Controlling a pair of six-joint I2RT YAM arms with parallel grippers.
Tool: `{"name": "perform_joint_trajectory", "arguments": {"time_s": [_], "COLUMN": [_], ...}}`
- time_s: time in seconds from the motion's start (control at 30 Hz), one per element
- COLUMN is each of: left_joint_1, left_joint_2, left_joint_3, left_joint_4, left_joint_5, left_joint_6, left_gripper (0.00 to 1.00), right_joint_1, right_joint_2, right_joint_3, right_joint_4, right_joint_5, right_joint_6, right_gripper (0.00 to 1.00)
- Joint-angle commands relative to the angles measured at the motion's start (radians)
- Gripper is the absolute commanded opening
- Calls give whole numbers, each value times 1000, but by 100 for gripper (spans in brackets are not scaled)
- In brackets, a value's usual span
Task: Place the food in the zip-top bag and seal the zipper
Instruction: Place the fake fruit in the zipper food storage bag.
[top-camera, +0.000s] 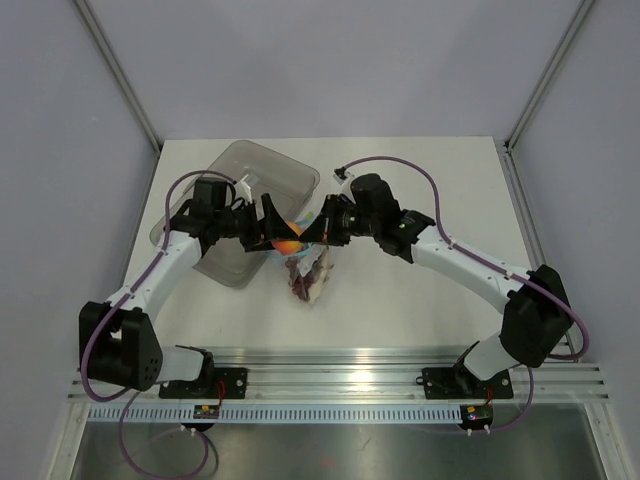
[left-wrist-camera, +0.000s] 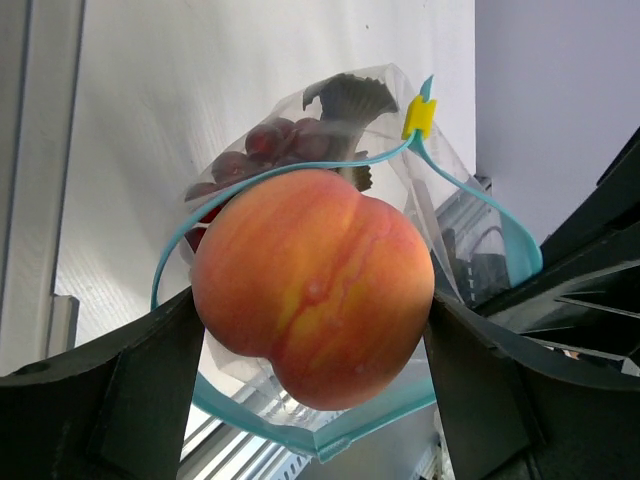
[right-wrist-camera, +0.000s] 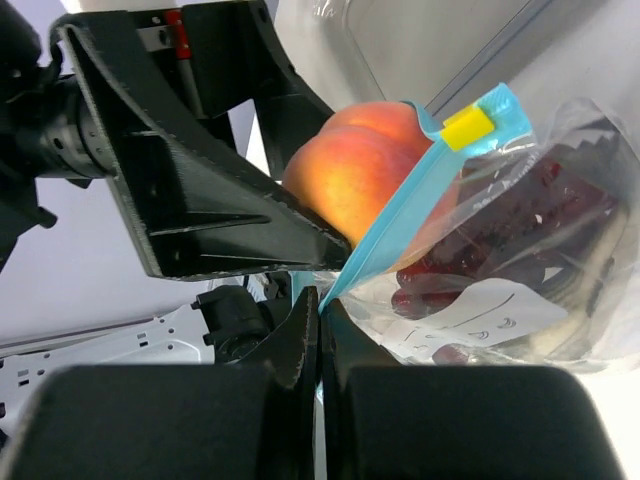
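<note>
No words, brand names or numbers can be read anywhere in this scene. The clear bag (right-wrist-camera: 540, 200), in the middle, carries a white printed patch (right-wrist-camera: 470, 312) on its side. A few thin dark curved strokes cross the patch, but they are blurred and form no letters I can make out. Below the near rail (top-camera: 340, 372), a small dark tag (top-camera: 208, 411) on the left and a second tag (top-camera: 472, 416) on the right show coloured specks, too small to read.
</note>
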Motion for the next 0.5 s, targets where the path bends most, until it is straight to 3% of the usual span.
{"name": "perform_joint_trajectory", "arguments": {"time_s": [0.0, 0.23, 0.33, 0.37, 0.47], "left_joint_1": [-7, -32, -46, -47, -50], "left_joint_2": [13, 44, 64, 70, 76], "left_joint_3": [-14, -6, 12, 14, 18], "left_joint_4": [66, 51, 30, 30, 33], "left_joint_5": [85, 17, 4, 10, 21], "left_joint_6": [-15, -14, 5, 5, 9], "left_gripper": [45, 47, 60, 71, 79], "right_joint_1": [9, 11, 11, 9, 9], "right_joint_2": [-55, -58, -67, -68, -81], "right_joint_3": [-3, -6, -10, -13, -18], "right_joint_4": [100, 137, 142, 140, 133], "right_joint_5": [-12, -30, -32, -30, -24], "right_joint_6": [-10, 2, 3, 3, 2], "right_gripper": [0, 0, 0, 0, 0]}}
